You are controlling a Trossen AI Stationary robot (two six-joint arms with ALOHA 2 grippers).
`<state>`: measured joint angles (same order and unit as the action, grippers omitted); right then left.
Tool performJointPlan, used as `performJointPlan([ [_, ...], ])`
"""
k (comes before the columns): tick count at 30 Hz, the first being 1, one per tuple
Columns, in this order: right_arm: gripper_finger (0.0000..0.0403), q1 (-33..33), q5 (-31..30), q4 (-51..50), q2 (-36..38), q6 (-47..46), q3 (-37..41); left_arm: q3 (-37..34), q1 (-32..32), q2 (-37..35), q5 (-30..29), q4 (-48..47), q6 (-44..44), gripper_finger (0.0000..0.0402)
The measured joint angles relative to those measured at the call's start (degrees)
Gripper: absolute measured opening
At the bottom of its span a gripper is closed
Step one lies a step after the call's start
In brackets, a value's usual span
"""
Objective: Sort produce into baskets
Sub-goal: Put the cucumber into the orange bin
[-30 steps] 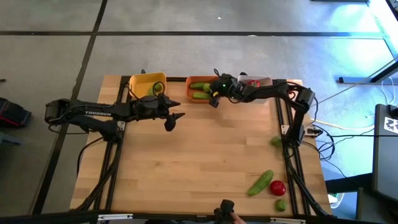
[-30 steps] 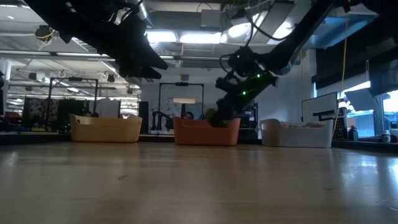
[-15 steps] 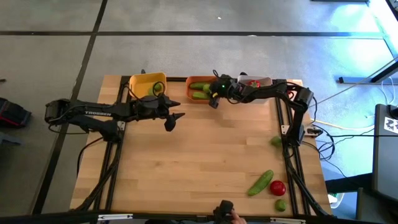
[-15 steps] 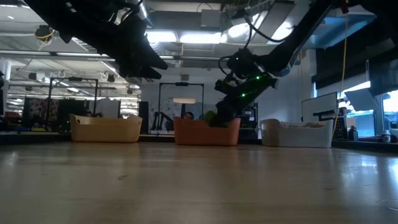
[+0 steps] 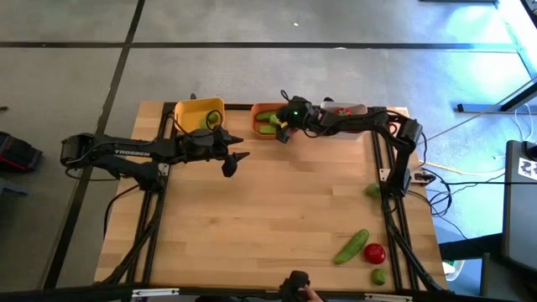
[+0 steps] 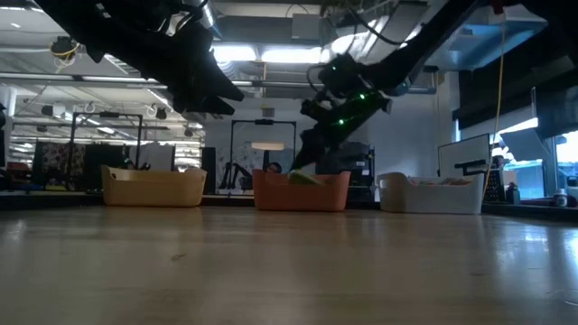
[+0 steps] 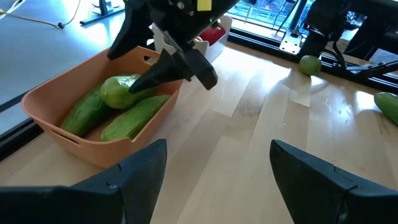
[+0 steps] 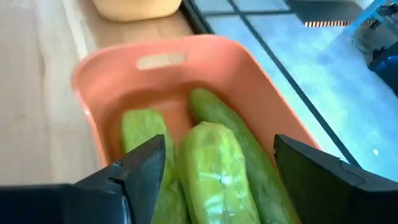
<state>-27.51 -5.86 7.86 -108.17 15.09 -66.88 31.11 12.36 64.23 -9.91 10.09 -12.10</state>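
The orange basket (image 8: 93, 81) holds three green cucumbers (image 8: 214, 171), two lying on its floor and the third resting on top of them. My right gripper (image 8: 217, 186) hovers open just above them, over the basket (image 5: 267, 120), with nothing between its fingers. In the left wrist view its lower fingertip shows close to a cucumber's rounded end (image 7: 115, 93); I cannot tell whether it touches. My left gripper (image 5: 237, 156) waits open in the air near the yellow basket (image 5: 200, 113). The white basket (image 5: 352, 109) with something red inside sits under the right arm.
Loose produce lies at the table's near right: a cucumber (image 5: 351, 246), a red tomato (image 5: 375, 252) and a lime (image 5: 379, 276). Another lime (image 5: 372, 191) rests by the right arm's base. The three baskets line the far edge; the middle of the table is bare wood.
My right gripper has opened and let go of a cucumber, which now lies in the orange basket with the others. The gripper has then risen a little above the basket and drifted slightly toward the table's left.
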Motion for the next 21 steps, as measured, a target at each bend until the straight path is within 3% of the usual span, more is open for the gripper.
performJointPlan([
  [9, 0.0238, 0.4, -13.4, -11.6, 0.0, 1.7, -4.3, 0.0, 0.0, 0.0, 0.0, -0.2, -0.2, 0.0281],
  [21, 0.0195, 0.5, -11.5, -6.9, -5.8, 1.8, -4.5, 0.0, 0.0, 0.0, -0.5, 0.0, -0.9, 0.0281],
])
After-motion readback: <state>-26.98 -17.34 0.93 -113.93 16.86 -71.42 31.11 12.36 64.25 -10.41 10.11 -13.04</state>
